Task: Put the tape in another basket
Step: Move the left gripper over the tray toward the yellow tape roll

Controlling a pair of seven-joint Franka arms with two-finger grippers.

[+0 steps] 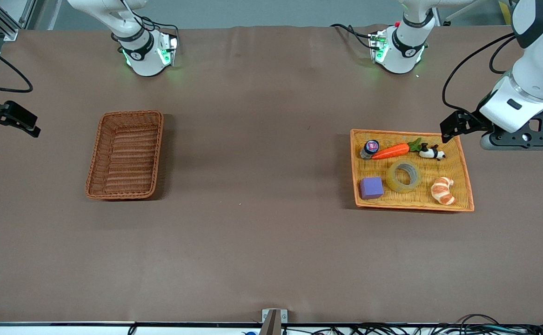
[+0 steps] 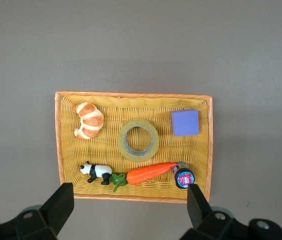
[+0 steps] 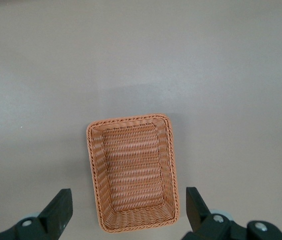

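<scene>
On the brown tabletop [image 1: 262, 232] nothing has been moved yet: the reddish-brown basket [image 1: 125, 154] lies empty toward the right arm's end, the orange-rimmed tray [image 1: 468, 186] toward the left arm's, well apart. The left gripper [image 1: 452, 124] hangs over the tray's edge, jaws spread and holding nothing; the right gripper [image 1: 17, 122] (waiting) is likewise released. The tape [image 1: 404, 175] lies flat in the tray, between a purple block [image 1: 371, 187] and a croissant [image 1: 442, 190]; grasp, carry and drop all remain
</scene>
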